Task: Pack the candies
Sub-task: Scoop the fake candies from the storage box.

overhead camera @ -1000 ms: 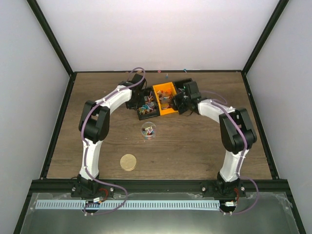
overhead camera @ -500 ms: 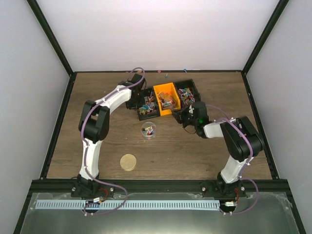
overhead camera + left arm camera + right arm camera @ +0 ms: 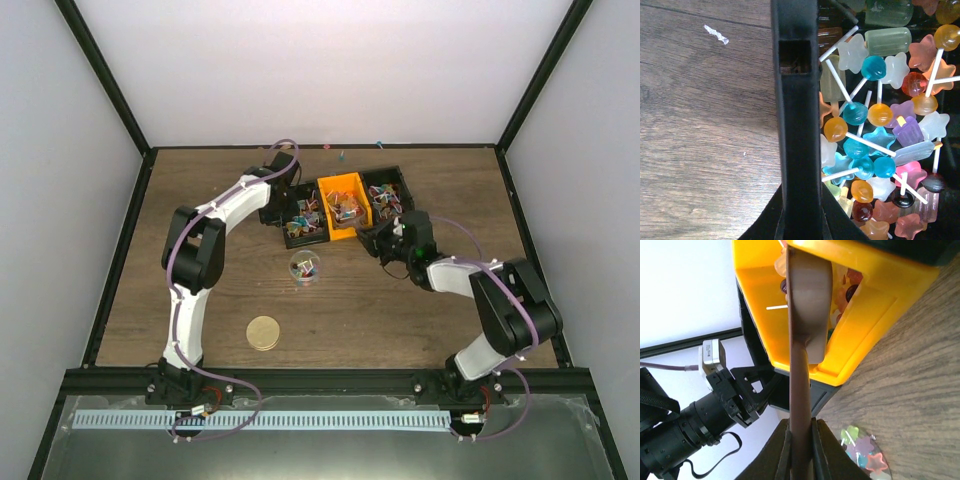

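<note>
The candies (image 3: 875, 120) are mixed-colour sweets and lollipops heaped in a black bin (image 3: 797, 100). My left gripper (image 3: 801, 220) is shut on that bin's wall; in the top view it (image 3: 290, 203) is at the bin's back left. More candies lie in the orange bin (image 3: 338, 186) and in a small clear round container (image 3: 305, 267). My right gripper (image 3: 801, 440) is shut on a thin brown scoop (image 3: 807, 305) whose head reaches over the orange bin's (image 3: 880, 305) rim. In the top view the right gripper (image 3: 368, 236) is at the orange bin's near right corner.
A second black bin (image 3: 385, 192) with candies stands right of the orange one. A round tan disc lid (image 3: 263, 332) lies on the wood table toward the front. The clear container (image 3: 865, 457) is in front of the left black bin. Stray small items lie at the back edge (image 3: 342, 154).
My right arm has pulled back from over the bins toward the front right, its elbow swinging out to the right. The right black bin is now uncovered. The left arm has not moved.
</note>
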You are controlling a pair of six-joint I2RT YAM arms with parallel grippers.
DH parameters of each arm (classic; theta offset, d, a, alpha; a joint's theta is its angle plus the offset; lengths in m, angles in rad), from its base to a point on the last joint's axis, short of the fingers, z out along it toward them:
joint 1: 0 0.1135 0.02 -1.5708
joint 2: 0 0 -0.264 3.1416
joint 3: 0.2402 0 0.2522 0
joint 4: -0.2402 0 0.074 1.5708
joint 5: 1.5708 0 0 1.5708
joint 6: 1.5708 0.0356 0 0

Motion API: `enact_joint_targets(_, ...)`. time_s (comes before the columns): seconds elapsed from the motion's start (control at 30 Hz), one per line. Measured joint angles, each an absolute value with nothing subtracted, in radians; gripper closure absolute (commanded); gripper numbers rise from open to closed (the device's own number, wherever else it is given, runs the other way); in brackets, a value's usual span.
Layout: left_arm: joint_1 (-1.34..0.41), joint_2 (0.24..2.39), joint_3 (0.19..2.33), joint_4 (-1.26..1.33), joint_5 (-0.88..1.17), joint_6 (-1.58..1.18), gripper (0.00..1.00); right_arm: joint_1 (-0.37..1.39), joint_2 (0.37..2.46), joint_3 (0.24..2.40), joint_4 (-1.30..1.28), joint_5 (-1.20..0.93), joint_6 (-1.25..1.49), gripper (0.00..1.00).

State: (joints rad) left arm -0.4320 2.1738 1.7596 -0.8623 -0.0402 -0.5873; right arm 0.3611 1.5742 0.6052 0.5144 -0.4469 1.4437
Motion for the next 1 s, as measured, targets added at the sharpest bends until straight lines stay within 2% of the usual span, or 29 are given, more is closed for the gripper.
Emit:
enact_joint_targets(0.3,-0.430,2.174,1.760,-0.862,-0.029,-0.592,0.81,0.361,1.462,0.553,0.441,-0.457,1.380,0.99)
enact_joint_targets(0.6,-0.431,2.176,1.760,-0.855,0.016,-0.593,0.62,0.334,1.391,0.488,0.457,-0.496,1.365,0.99)
enact_joint_targets(1.0,-0.433,2.176,1.760,-0.854,0.031,-0.592,0.60,0.310,1.301,0.435,0.443,-0.524,1.362,0.99)
